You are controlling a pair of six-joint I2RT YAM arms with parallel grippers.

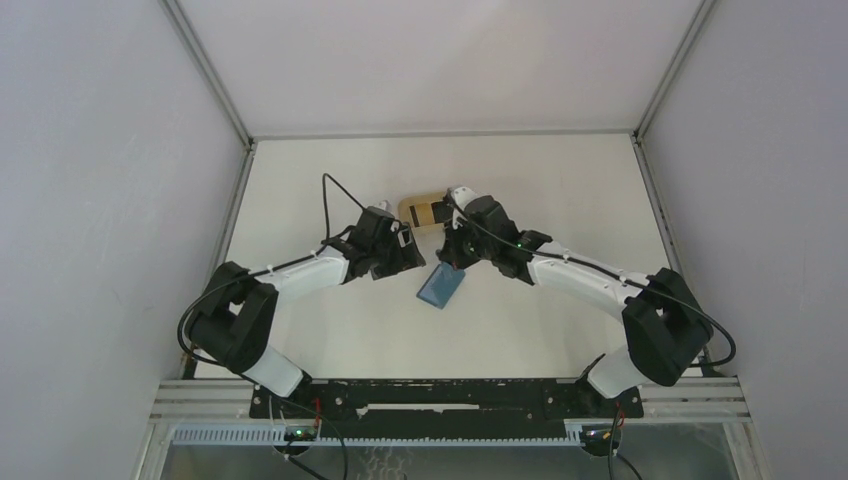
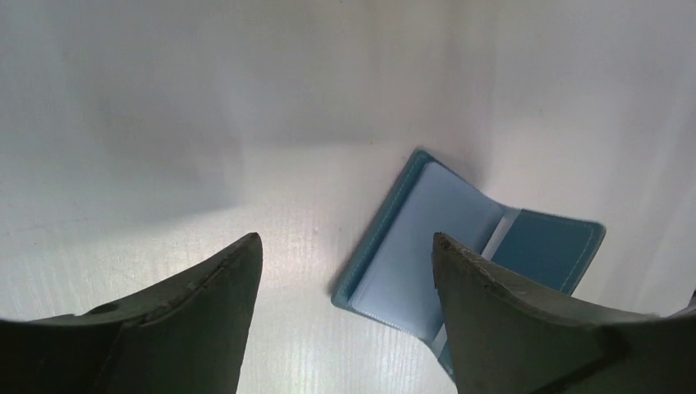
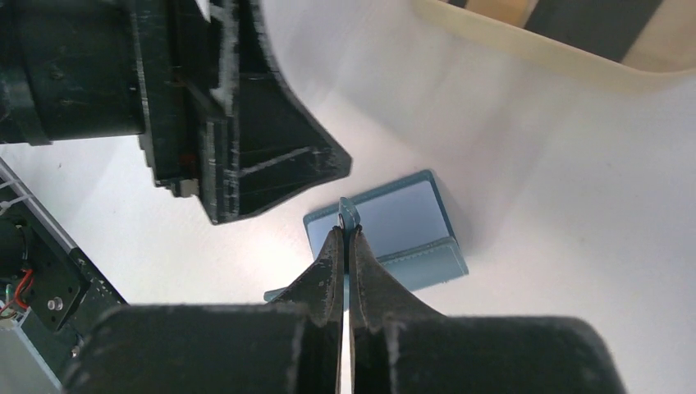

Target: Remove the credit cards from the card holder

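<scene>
The right claw (image 3: 346, 234) pinches the open blue card holder (image 3: 394, 226) by its thin edge. The left claw (image 2: 346, 246) hangs wide open just beside it.

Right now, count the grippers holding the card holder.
1. The right gripper, over the middle of the table, pinches a raised flap of the card holder; the left gripper hangs open beside it.

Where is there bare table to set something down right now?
Free: the wide strip of table behind the tray, the far right corner beyond the right arm, and the near strip between the card holder and the arm bases. Crowded: the centre, where left gripper, right gripper, tray and card holder bunch together.
</scene>
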